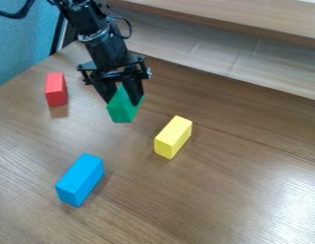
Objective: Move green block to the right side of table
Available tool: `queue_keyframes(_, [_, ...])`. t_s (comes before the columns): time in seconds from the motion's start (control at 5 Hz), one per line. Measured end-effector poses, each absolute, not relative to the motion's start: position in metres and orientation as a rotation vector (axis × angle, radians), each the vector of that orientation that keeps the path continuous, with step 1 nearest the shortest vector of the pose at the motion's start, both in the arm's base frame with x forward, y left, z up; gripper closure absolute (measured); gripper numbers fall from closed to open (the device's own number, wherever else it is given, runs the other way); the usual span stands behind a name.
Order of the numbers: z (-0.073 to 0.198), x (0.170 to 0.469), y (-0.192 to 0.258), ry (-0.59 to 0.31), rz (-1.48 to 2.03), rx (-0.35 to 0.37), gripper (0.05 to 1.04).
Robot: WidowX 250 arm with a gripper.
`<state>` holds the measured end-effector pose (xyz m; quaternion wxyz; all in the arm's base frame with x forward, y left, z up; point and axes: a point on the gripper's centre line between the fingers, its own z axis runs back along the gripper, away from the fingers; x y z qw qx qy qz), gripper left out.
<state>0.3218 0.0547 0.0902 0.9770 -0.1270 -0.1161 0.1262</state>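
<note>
Gripper [124, 99] and green block [123, 113], left of centre above the table [242, 152]. The two fingers stand on either side of the block's upper part and are clamped on it; its lower part projects below the tips. Its base is clear of the wood.

Likely faults: (a) Collision. The yellow block [173, 137] lies to the right and nearer the camera; a low carry towards the right side could clip it, the cause being too little lift or too direct a path. (b) Slip. The green block sits tilted in the grip, so an uneven hold could let it turn or drop under a quick swing. (c) Toppling. Release at this tilt, or from too high, could land it on an edge and tip it over. (d) Contact behind. A path kept too far back could bring the gripper against the pale ledge [249, 26].

Pose: the arm [99, 40] enters at the top edge, left of centre, and slants down and rightward; the wrist lies above the block, with the fingers pointing down towards the table.
</note>
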Motion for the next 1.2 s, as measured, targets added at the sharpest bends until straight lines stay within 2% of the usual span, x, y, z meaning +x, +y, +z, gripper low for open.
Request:
queue_keyframes(0.6, [0.080, 0.275, 0.008, -0.168, 0.058, -0.291, 0.507])
queue_keyframes(1.2, [0.070, 0.253, -0.038, -0.138, -0.105, -0.285, 0.507])
